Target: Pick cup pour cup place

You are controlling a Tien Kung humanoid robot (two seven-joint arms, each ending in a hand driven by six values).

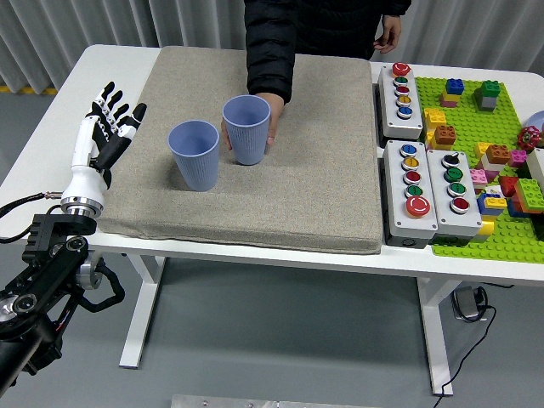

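Two blue ribbed cups stand upright on the grey mat (280, 195). The nearer cup (195, 155) stands left of centre. The farther cup (247, 129) stands just right of it, and a person's hand (270, 119) is wrapped around its far right side. My left hand (107, 127) is open, fingers spread, held at the mat's left edge, about a hand's width left of the nearer cup and touching neither cup. My right arm is out of view.
A person in a black jacket (289, 34) stands at the far side. Three grey button boxes (412, 191) sit right of the mat. A green baseplate (484, 161) with several toy bricks lies at the far right.
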